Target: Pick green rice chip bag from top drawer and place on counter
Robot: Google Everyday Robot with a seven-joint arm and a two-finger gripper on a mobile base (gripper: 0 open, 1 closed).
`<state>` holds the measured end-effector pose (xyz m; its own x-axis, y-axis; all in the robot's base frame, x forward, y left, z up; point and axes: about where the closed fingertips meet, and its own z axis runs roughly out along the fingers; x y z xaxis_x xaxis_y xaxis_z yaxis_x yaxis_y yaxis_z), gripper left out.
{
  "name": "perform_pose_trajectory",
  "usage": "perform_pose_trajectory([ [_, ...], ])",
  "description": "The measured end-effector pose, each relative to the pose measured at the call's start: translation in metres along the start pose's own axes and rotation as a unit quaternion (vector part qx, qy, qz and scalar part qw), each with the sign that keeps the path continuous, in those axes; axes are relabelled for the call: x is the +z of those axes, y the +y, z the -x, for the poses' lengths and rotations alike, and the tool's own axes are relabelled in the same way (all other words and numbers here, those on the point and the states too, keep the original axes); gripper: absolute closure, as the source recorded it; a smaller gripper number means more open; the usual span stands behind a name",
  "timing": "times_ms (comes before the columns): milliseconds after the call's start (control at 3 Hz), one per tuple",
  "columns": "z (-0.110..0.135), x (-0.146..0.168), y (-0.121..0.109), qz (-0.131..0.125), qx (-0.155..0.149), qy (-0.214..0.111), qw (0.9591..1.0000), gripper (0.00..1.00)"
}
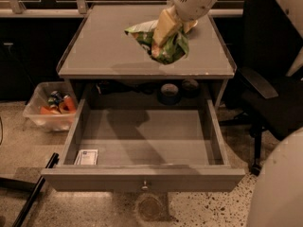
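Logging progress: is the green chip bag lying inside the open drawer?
No, the gripper holds the green rice chip bag over the counter, well clear of the top drawer.

Single view, set high in front of the open drawer, facing down and back across it to the counter. Near enough for these two to fill most of the frame, with floor along the bottom, bin at left and chair at right. Gripper at top centre, above the counter, clamped on the bag; pale arm cutting off the lower right corner.
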<state>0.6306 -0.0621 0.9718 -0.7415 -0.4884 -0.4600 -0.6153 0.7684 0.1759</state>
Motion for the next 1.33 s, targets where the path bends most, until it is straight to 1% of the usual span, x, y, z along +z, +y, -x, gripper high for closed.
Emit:
perform_pose_trajectory([
  [333, 0.016, -0.014, 0.001, -0.001, -0.005, -0.018, 0.9998, 1.0],
  [667, 0.025, -0.01, -0.011, -0.027, 0.007, -0.041, 0.9988, 1.0],
  [1000, 0.028, 0.013, -0.032, -0.072, 0.042, -0.069, 0.9942, 1.0],
  [1333, 0.029, 0.042, -0.037, -0.124, 0.072, -0.096, 0.985, 1.0],
])
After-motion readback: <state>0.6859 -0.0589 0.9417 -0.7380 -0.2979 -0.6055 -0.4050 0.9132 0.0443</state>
